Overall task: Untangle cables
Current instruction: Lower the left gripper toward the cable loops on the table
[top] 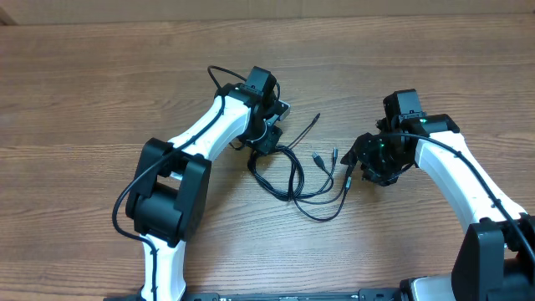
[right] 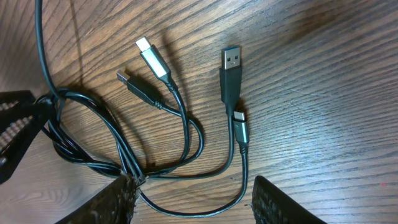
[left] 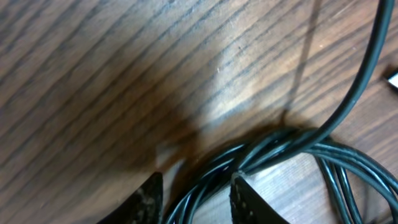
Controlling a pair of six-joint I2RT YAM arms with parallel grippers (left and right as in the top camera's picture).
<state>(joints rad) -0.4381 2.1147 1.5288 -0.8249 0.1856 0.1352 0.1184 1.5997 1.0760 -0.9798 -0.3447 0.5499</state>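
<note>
The left hand (left: 196, 202) straddled the cables (left: 336, 155); the right hand (right: 199, 202) hung released. Best was pinching one strand by the plugs (right: 152, 59), pulling right.

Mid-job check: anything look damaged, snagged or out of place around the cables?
Nothing looks damaged or spilled. The cables lie in overlapping loops, bunched into a crossed bundle where the left pincer straddles them. The four plug ends lie free on the wood and look undamaged, just ahead of the open right pincer.
</note>
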